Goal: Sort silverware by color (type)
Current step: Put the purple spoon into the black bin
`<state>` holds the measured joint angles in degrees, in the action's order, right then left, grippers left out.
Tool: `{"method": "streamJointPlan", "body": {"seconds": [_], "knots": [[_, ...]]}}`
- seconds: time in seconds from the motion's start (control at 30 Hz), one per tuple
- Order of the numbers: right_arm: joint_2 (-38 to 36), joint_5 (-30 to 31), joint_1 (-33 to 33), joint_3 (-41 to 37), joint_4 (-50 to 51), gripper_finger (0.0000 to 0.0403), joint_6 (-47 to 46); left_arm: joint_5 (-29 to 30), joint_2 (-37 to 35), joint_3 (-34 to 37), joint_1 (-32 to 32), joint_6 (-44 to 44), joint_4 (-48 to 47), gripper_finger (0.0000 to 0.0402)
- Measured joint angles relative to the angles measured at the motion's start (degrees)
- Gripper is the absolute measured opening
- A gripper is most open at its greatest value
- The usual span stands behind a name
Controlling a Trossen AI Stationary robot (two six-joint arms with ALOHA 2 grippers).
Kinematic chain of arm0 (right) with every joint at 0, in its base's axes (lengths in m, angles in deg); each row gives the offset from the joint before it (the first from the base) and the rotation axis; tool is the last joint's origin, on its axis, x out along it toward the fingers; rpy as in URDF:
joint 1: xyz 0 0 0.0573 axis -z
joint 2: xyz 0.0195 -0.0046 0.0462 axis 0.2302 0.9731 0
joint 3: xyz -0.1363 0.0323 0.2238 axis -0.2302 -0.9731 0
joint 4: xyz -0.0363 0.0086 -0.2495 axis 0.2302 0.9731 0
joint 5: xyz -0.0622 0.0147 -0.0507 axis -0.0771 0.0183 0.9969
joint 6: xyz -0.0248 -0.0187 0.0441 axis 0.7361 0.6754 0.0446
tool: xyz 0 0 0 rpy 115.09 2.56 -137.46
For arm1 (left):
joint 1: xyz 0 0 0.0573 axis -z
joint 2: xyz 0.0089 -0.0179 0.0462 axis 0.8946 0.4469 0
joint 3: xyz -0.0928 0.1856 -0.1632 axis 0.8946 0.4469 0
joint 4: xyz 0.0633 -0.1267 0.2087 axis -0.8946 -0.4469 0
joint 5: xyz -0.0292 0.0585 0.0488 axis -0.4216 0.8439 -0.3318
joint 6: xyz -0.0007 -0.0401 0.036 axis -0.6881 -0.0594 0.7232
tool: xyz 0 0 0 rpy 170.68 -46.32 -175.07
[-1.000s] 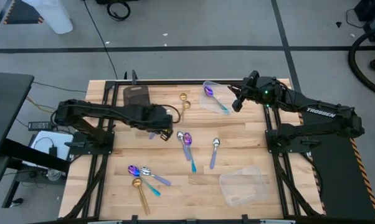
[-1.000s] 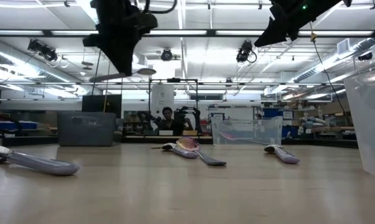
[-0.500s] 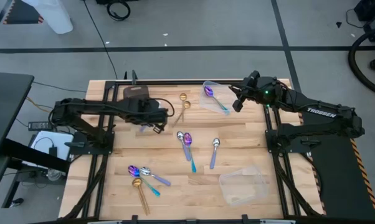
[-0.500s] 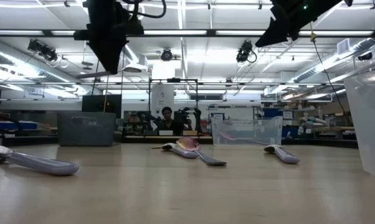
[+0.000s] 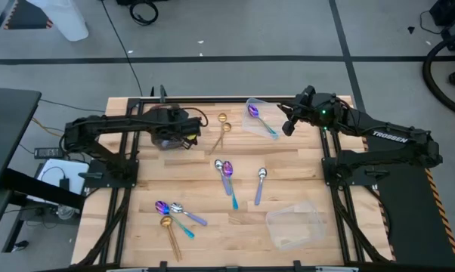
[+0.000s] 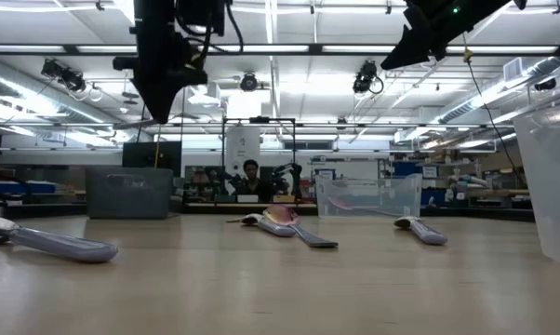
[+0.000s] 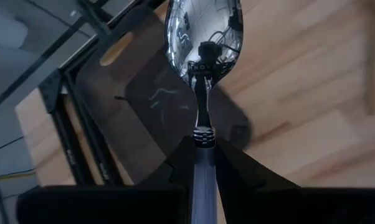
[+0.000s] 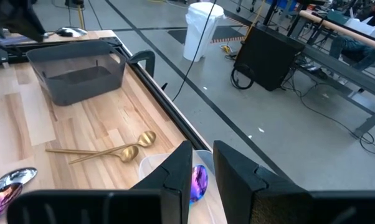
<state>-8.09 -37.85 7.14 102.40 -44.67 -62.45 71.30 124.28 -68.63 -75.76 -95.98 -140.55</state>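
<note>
Holding a silver spoon (image 7: 204, 37) by its handle, the left gripper (image 5: 184, 137) hangs just above the grey tray (image 5: 161, 115); a thin pinch could let it swivel and drop beside the tray. Right gripper (image 5: 286, 127), fingers narrow and empty, waits far across from the tray over a clear tub (image 5: 259, 110)

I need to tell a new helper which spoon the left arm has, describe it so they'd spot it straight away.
Find the dark grey tray at the table's far left. Above it the left end effector grips a spoon by its handle. Unlike the gold pair nearby, it is mirror-bright silver and off the table.
</note>
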Motion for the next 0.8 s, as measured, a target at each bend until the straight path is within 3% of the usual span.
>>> {"method": "streamJointPlan", "body": {"seconds": [0.3, 0.8], "knots": [[0.0, -0.65, 0.0, 0.0, -0.07, 0.0077, -0.2, 1.01, 0.02, 5.86, -8.63, 7.13, 5.96, 0.0054], [0.02, -1.58, 0.0, 0.0, -0.5, 0.0077, -0.09, 0.4, 0.02, 17.52, -17.3, 16.22, 23.59, 0.0054]]}}
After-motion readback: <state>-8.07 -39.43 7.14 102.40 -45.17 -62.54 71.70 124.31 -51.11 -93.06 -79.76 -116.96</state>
